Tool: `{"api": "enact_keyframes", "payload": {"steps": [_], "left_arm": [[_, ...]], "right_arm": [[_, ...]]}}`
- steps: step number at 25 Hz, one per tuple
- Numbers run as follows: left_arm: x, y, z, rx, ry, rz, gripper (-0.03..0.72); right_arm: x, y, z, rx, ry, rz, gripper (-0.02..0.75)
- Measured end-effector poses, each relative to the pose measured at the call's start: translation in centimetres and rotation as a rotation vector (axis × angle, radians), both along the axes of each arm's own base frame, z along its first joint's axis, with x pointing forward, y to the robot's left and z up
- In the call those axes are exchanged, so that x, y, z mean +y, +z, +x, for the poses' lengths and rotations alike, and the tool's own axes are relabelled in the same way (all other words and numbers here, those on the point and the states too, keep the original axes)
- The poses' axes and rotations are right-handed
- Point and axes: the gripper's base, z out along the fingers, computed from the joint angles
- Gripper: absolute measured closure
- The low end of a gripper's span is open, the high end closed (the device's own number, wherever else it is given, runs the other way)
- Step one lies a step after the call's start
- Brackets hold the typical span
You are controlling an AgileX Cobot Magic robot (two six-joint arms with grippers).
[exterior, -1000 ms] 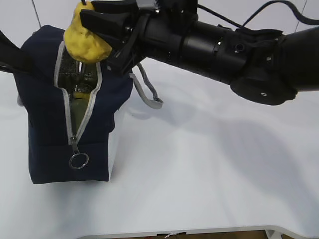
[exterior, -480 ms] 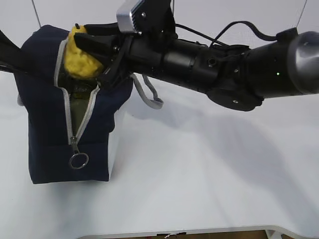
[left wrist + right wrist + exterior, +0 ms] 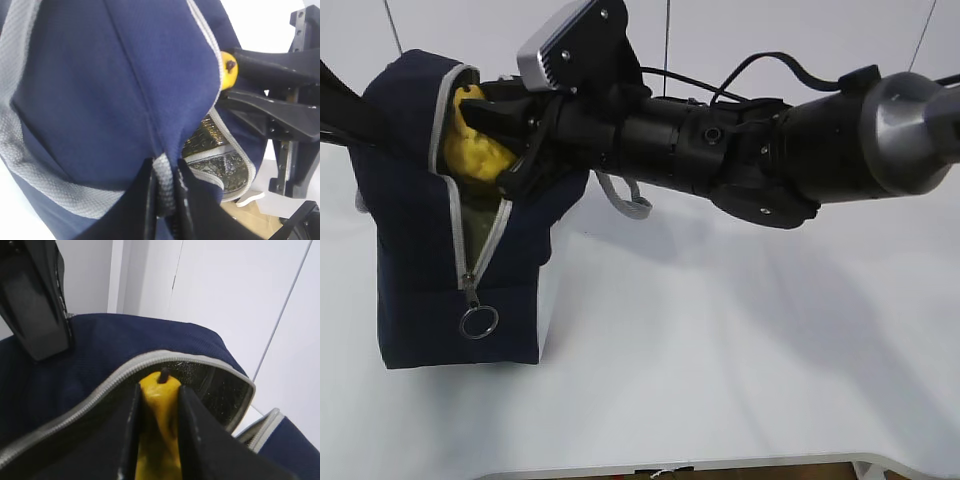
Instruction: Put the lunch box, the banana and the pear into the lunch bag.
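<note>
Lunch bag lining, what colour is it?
Shiny silver lining, clearest in the left wrist view.

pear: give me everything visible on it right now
The pear is lumpy, golden-yellow and waxy-looking, with a short dark stem showing in the right wrist view. The right gripper has its jaws clamped on either side of it. It sits partly inside the lunch bag, within the unzipped top opening; its lower part is hidden.

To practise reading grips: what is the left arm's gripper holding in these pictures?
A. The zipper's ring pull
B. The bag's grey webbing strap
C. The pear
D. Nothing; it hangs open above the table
B: in the left wrist view the left gripper's fingers pinch the grey webbing strap of the lunch bag; the pear sits in the right gripper.
</note>
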Motion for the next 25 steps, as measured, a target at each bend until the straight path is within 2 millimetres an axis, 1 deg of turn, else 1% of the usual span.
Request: {"api": "enact_keyframes", "payload": {"steps": [3,8,12,19,25], "left_arm": [[0.0,0.0,0.0,0.000,0.000,0.000,0.677],[0.0,0.0,0.0,-0.001,-0.001,0.001,0.677],[0.0,0.0,0.0,-0.001,-0.001,0.001,0.677],[0.0,0.0,0.0,-0.001,-0.001,0.001,0.677],[0.0,0.0,0.0,-0.001,-0.001,0.000,0.677]], "right_arm": [[0.0,0.0,0.1,0.011,-0.014,-0.002,0.561],[-0.2,0.0,0.6,0.097,-0.059,0.070,0.561],[-0.1,0.4,0.9,0.101,-0.067,0.077,0.555],[0.0,0.7,1.1,0.112,-0.080,0.076,0.451],[0.0,0.7,1.1,0.110,-0.076,0.071,0.440]]}}
